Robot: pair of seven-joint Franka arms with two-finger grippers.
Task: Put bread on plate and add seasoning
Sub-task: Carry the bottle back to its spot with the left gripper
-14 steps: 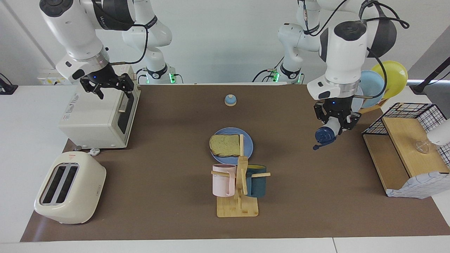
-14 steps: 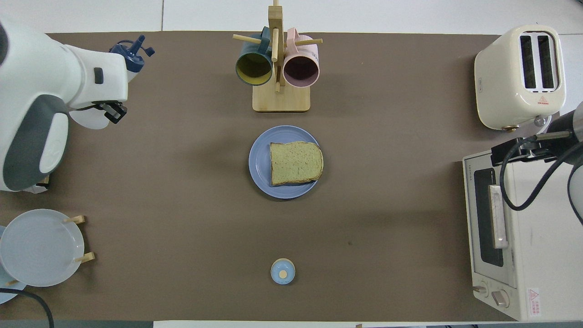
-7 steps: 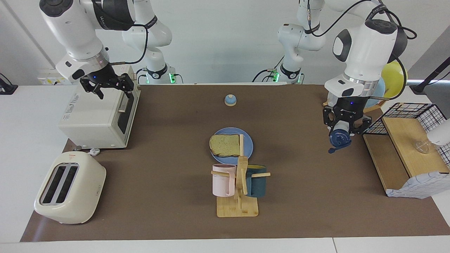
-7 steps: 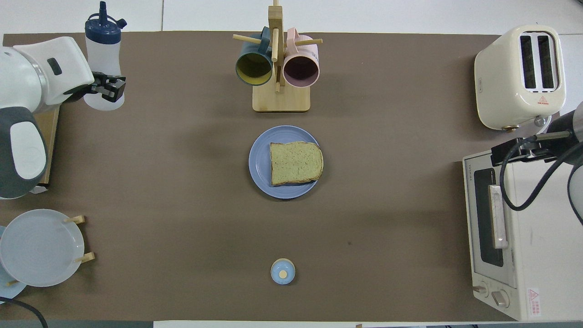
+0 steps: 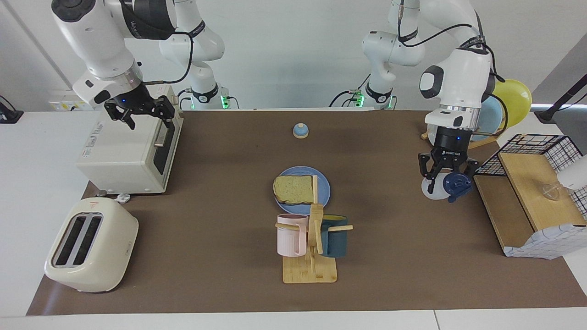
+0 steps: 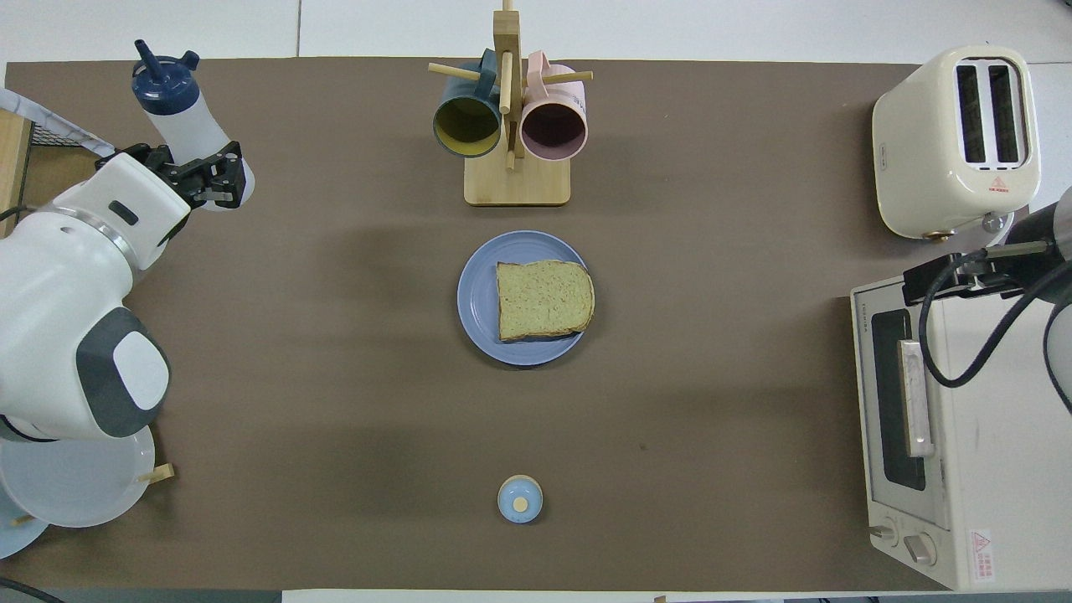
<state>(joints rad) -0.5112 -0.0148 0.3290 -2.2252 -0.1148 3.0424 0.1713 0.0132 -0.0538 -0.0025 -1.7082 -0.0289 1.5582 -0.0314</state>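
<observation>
The bread lies flat on the blue plate at the middle of the mat. My left gripper is shut on the seasoning, a white bottle with a navy cap. It holds the bottle tilted and high over the mat beside the wooden shelf, toward the left arm's end. The bottle does not touch the mat. My right gripper hangs open and empty over the toaster oven.
A mug rack with two mugs stands just farther from the robots than the plate. A small bell sits nearer to them. A toaster stands beside the oven. A wire basket and upright plates crowd the left arm's end.
The left gripper has carried the seasoning lower and toward the wooden shelf, turning it from cap-down to more upright. The right arm has not moved.
</observation>
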